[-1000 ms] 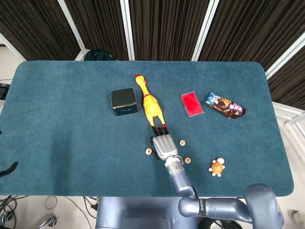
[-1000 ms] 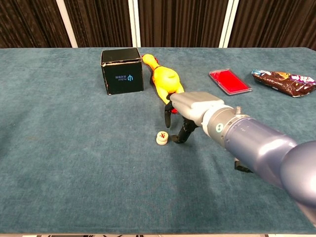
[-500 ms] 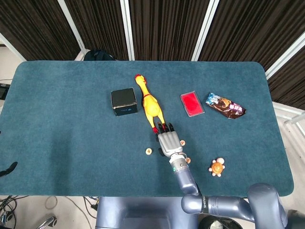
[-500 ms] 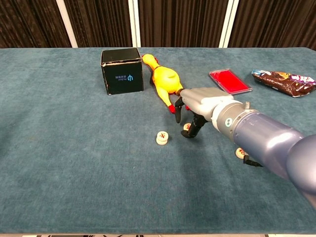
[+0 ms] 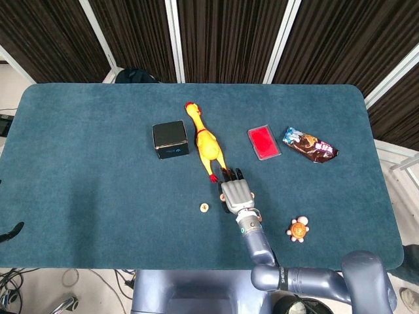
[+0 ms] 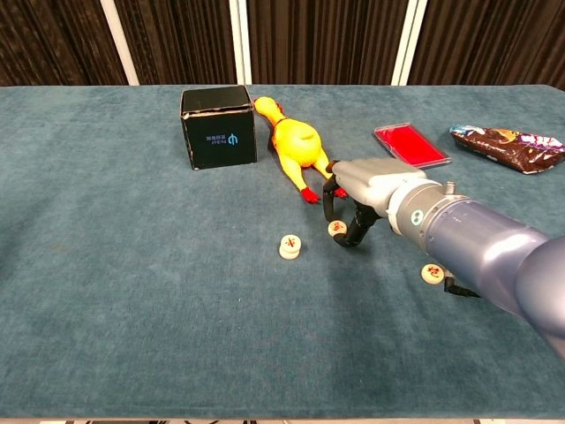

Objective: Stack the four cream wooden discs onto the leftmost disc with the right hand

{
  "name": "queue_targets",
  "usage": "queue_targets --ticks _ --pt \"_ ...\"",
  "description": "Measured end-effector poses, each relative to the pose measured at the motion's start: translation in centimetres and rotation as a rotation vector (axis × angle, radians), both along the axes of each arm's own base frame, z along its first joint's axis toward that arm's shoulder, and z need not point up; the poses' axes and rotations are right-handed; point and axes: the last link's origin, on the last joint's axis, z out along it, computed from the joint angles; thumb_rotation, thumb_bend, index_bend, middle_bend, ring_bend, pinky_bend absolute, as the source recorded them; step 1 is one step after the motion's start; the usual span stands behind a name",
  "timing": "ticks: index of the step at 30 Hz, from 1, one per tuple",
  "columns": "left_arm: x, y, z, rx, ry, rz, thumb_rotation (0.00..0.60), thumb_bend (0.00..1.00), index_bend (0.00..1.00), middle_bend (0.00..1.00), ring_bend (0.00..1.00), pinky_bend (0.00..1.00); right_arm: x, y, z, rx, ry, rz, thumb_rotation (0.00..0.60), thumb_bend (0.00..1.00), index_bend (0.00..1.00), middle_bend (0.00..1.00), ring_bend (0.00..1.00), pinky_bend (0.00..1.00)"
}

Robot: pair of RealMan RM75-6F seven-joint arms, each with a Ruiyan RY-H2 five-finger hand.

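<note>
Item: right hand (image 6: 353, 208). We see it low over the table, fingers curled down around a small cream disc (image 6: 336, 229). The disc sits between the fingertips, but we cannot tell whether it is truly pinched or only bracketed. In the head view this disc shows partly at the hand's left edge.

Item: leftmost disc (image 6: 290, 246), the stacking target. It lies flat just to the left of the hand, nearer the robot; in the head view we see it at (image 5: 204, 208). We judge the coming carry to be a short sideways move leftward. It looks thicker than the others, perhaps already two high; we cannot tell.

Item: another disc (image 6: 433, 274), flat, on the right by the forearm.

Item: left hand. Not visible in the chest view; a dark fingertip shows at the far left edge of the head view.

Item: table (image 5: 85, 170), blue carpet-like cloth, likely grippy under flat pieces.

Item: surroundings. Rubber chicken (image 5: 204, 144), feet close behind the hand; black box (image 5: 170, 139); red case (image 5: 264, 142); snack packet (image 5: 309, 145); small orange turtle toy (image 5: 298, 229). Dark curtains behind.
</note>
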Motion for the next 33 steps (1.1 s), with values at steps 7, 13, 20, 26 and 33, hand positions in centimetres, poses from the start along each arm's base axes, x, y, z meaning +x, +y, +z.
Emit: queue_targets --ticks 7,13,20,26,33 --pt "-0.05 0.03 0.06 0.003 -0.004 0.002 0.600 0.17 0.12 0.00 0.00 0.09 -0.52 -0.23 -0.15 -0.003 0.003 -0.019 0.600 0.40 0.44 0.00 0.00 0.00" --pt "-0.05 0.03 0.00 0.000 -0.001 0.001 0.600 0.17 0.12 0.00 0.00 0.09 -0.54 -0.25 -0.10 -0.006 -0.001 -0.017 0.600 0.40 0.44 0.00 0.00 0.00" --pt "-0.06 -0.01 0.02 0.000 -0.001 0.002 0.600 0.17 0.12 0.00 0.00 0.09 -0.69 -0.28 -0.26 -0.005 0.000 -0.022 0.600 0.41 0.44 0.00 0.00 0.00" --pt "-0.07 0.01 0.01 -0.001 0.000 0.001 0.600 0.17 0.12 0.00 0.00 0.09 -0.74 -0.44 -0.26 -0.010 -0.002 -0.026 0.600 0.41 0.45 0.00 0.00 0.00" --pt "-0.11 0.00 0.00 -0.003 0.000 0.005 0.600 0.17 0.12 0.00 0.00 0.10 -0.79 -0.52 -0.31 -0.011 -0.003 -0.028 0.600 0.42 0.47 0.00 0.00 0.00"
